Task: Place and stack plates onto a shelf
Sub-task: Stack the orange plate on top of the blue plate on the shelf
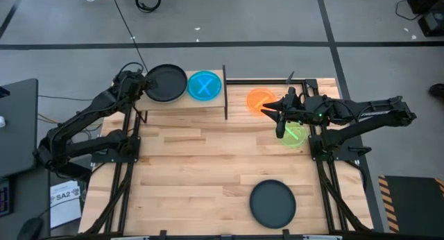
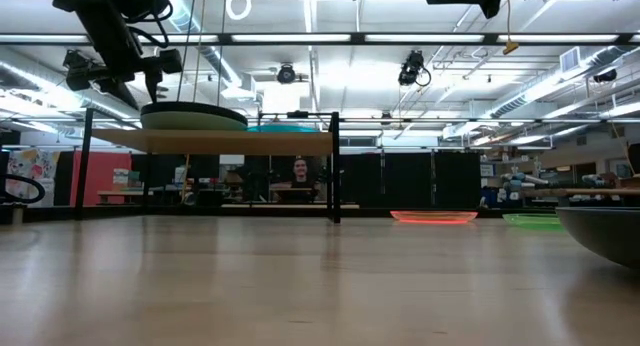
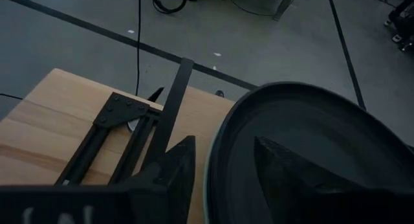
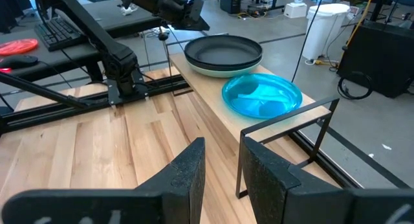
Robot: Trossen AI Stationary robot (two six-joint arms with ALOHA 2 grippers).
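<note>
The left gripper (image 1: 143,84) is at the left end of the small light-wood shelf on black metal legs (image 1: 211,98), fingers (image 3: 173,160) straddling the rim of the round black plate (image 1: 166,82), one inside the dish & one outside. It looks narrow on the rim; can't tell if it actually pinches or has let go. The right wrist view shows why the plate sits high: it rests nested on a pale mint-green plate (image 4: 213,70), so this stack is prob. being set down. The translucent blue round plate (image 1: 204,86) lies just beside it on the same board, not touching as far as I can see.

The right gripper (image 1: 279,112) hovers btw the translucent orange plate (image 1: 261,99) and the bright green translucent plate (image 1: 294,134), both on the tabletop right of the shelf; jaws slightly apart, holding nothing. My guess: it's lining up for one of them. A second black plate (image 1: 272,202) waits near the front edge, well apart.

Hard to read: the green plate is partly under the right arm; in the low view the front black plate is cut off at the frame edge.
</note>
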